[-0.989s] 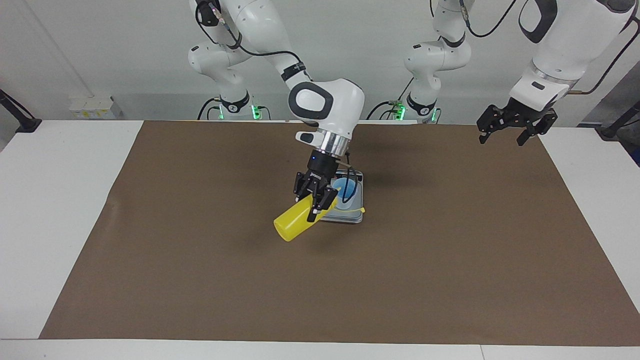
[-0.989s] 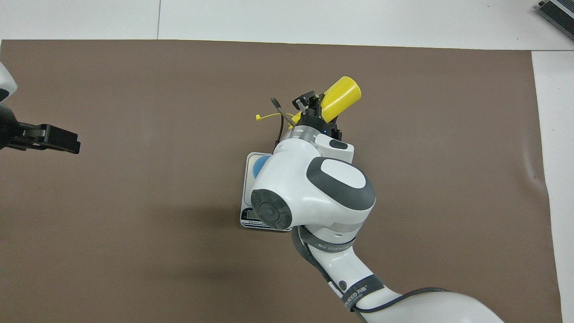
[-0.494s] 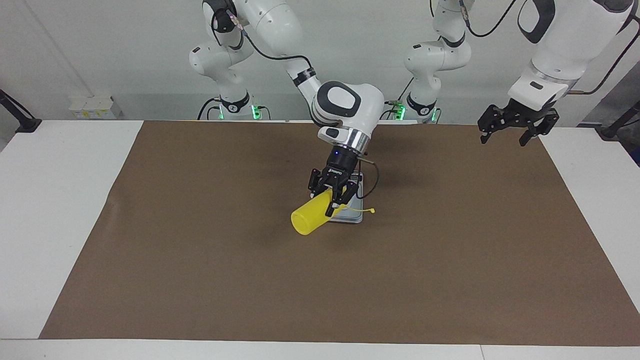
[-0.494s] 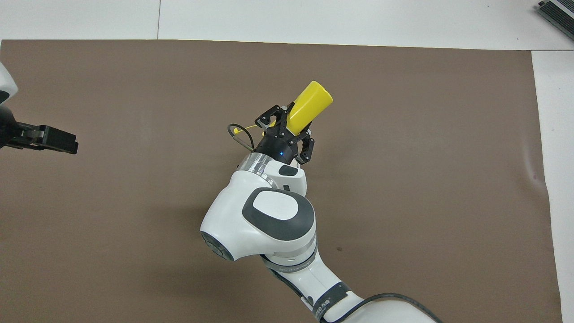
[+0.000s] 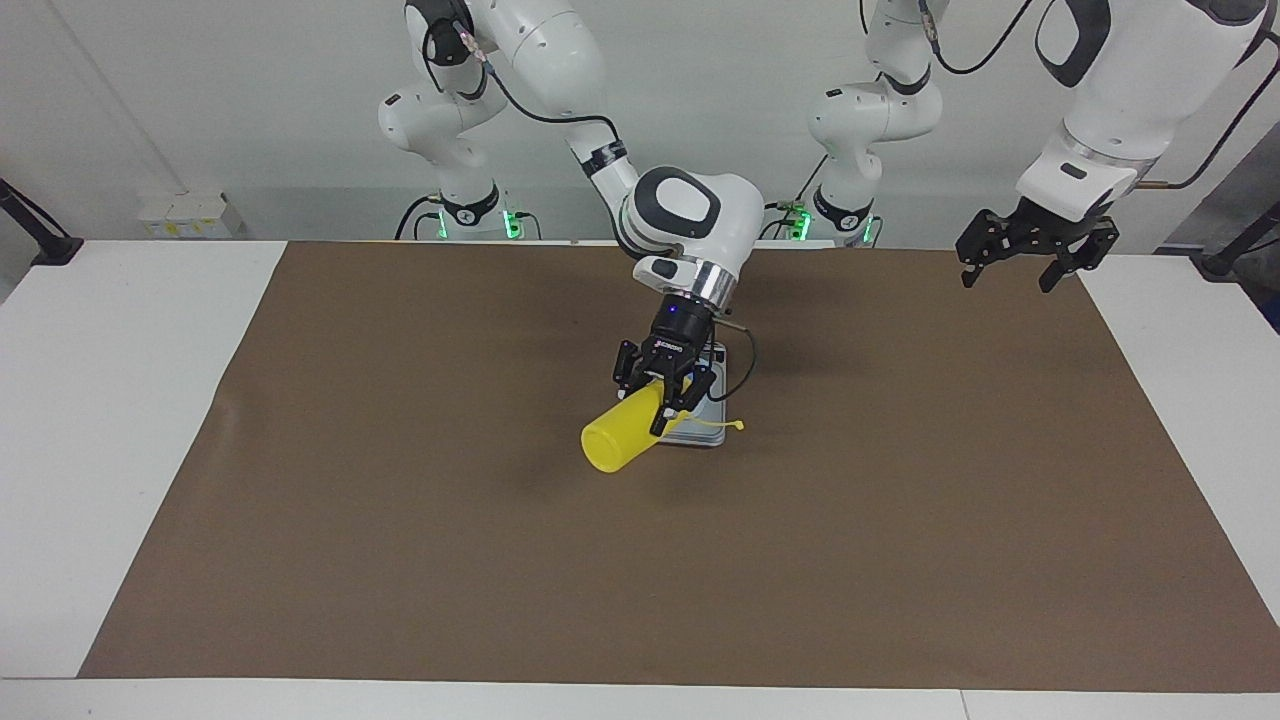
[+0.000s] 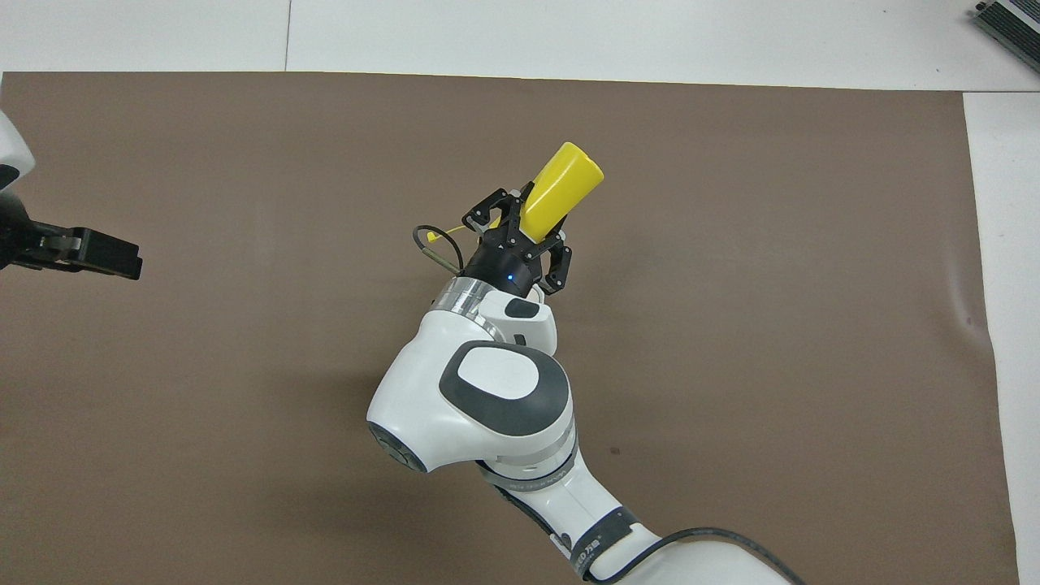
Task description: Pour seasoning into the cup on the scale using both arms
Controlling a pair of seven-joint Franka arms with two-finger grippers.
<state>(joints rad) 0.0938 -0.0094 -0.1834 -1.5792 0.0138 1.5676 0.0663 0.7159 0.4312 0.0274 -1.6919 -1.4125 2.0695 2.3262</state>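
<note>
The bottle [image 5: 618, 437] is smooth bright yellow plastic, a plain cylinder with a flat round base. It is held up in the air, nearly level, base pointing toward the edge of the table away from the robots and slightly lower than the neck end. Its thin yellow cap tether [image 5: 733, 425] hangs loose beside the scale's corner. The nozzle is hidden by the gripper.

The scale is a flat grey-silver slab with rounded corners lying on the mat [image 5: 400, 520] near the middle of the table. Most of it is covered by the right gripper and bottle. The cup cannot be seen in either view; the arm hides that spot.

The right gripper [image 5: 665, 395], black and angular below a shiny metal wrist ring, is clamped on the bottle near its neck, fingers pressed against both sides, over the scale. The right arm's glossy white shell carries a dark grey oval patch.

The left gripper [image 5: 1035, 262] waits in the air over the mat's corner at the left arm's end, jaws spread wide, holding nothing.

The mat is a matte brown sheet on a white table [image 5: 110, 400].
</note>
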